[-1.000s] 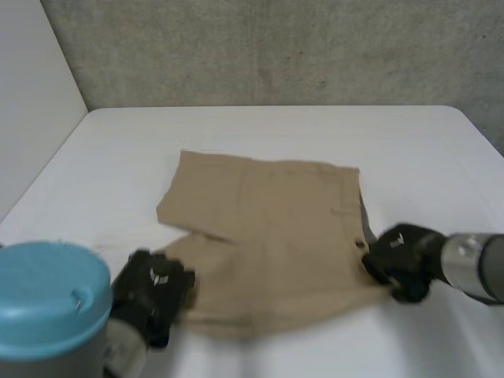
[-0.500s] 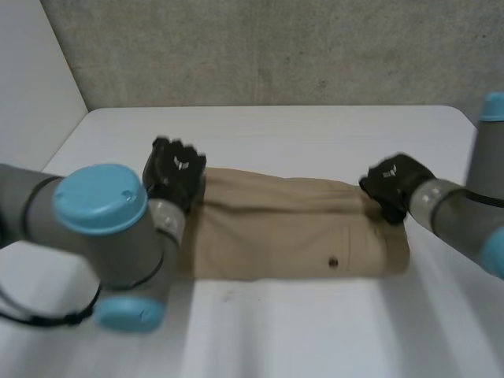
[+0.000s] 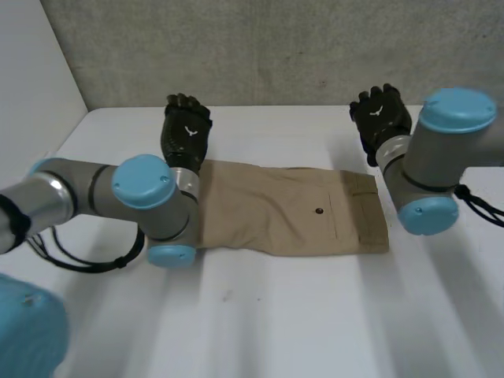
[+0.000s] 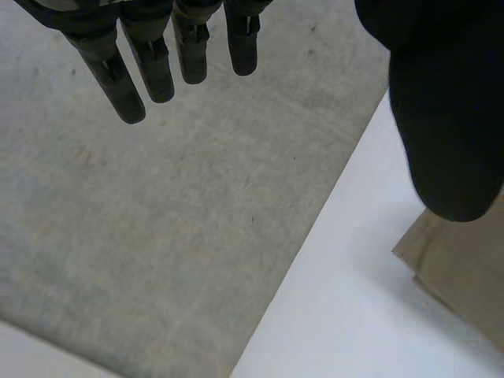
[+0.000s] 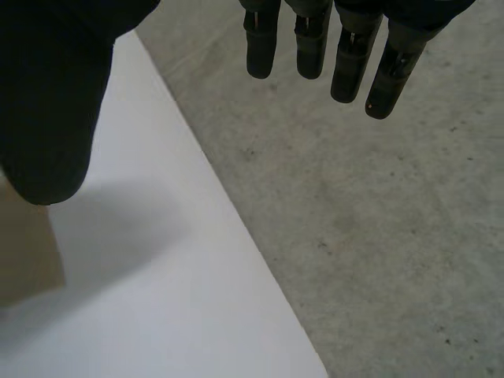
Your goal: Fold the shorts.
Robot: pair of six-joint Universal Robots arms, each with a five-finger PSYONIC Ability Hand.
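The tan shorts (image 3: 291, 209) lie folded into a long flat band across the middle of the frame on the white table (image 3: 268, 315). A small dark button (image 3: 318, 211) shows on the top layer.

The left hand (image 3: 187, 134) is at the upper left of centre, just past the band's far left corner, with its back toward the camera. Its fingers (image 4: 126, 83) are straight, spread and hold nothing. In the left wrist view a corner of the shorts lies by the thumb tip, well apart from the fingertips, which point at the grey wall (image 3: 276, 47).

The right hand (image 3: 380, 116) is at the upper right, beyond the band's far right corner. Its fingers (image 5: 311, 47) are also straight and empty. In the right wrist view the cloth's corner lies by the thumb, away from the fingertips.
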